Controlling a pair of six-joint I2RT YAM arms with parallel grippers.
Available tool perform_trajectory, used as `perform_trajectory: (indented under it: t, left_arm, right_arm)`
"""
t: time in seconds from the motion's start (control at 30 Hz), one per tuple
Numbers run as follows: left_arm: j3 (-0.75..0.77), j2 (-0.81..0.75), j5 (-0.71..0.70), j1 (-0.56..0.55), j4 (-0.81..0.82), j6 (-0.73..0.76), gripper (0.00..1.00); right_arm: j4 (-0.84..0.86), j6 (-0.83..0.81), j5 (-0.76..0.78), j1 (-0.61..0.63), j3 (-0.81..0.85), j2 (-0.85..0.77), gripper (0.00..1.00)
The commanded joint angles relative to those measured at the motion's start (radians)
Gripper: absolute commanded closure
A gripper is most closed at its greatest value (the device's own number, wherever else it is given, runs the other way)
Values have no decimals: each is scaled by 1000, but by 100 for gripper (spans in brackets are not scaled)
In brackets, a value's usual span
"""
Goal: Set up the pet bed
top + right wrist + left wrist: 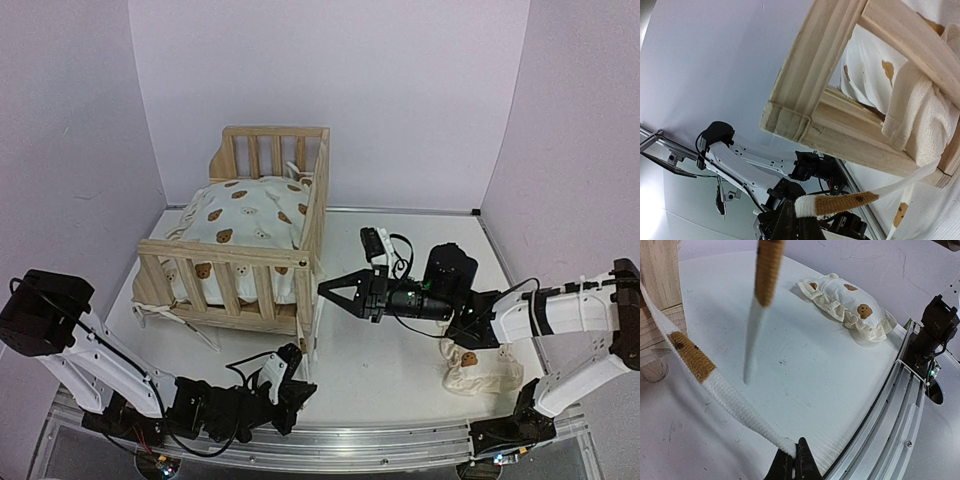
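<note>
The pet bed (225,250), a pine slatted frame, stands at the table's left centre with the cream bear-print cushion (250,210) inside. At its front right corner post (805,100) two cushion ties hang out. My left gripper (792,460) sits low near the table's front edge (293,356), shut on the white end of one tie (730,395), which runs taut up to the bed's foot (655,371). To the right of that post, my right gripper (322,289) is shut on the other tie just above its brown patch (800,220).
The small bear-print pillow (480,372) lies under my right arm, at the table's front right (850,302). A metal rail (890,405) borders the near edge. Another tie (180,322) trails from the bed's front left. Purple walls close the back and sides.
</note>
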Motion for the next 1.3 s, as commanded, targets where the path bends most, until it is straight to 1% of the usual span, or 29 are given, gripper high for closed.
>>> perform_trajectory:
  t: [0.0, 0.3, 0.4, 0.57, 0.9, 1.03, 1.17, 1.27]
  left_arm:
    - [-4, -12, -20, -13, 16, -17, 100]
    - [-15, -3, -35, -26, 32, -17, 100]
    - [-18, -4, -36, -27, 35, -18, 100]
    - [-24, -6, -42, -32, 44, -19, 100]
    - [-41, -16, -52, -45, 64, -13, 100]
    - [-34, -26, -38, -55, 65, 13, 100]
    - [-27, -38, -31, -65, 65, 26, 100]
    - [-30, -65, -39, -68, 65, 36, 100]
  right_arm:
    - [129, 21, 95, 24, 52, -4, 100]
    - [161, 44, 144, 81, 109, 59, 100]
    - [165, 42, 182, 99, 114, 67, 100]
    - [197, 50, 211, 105, 127, 84, 100]
    - [186, 10, 265, 119, 86, 85, 100]
    - [53, -114, 279, 148, 96, 121, 100]
    - [-37, -205, 347, 187, 88, 143, 100]
    - [-230, -306, 413, 223, 134, 149, 100]
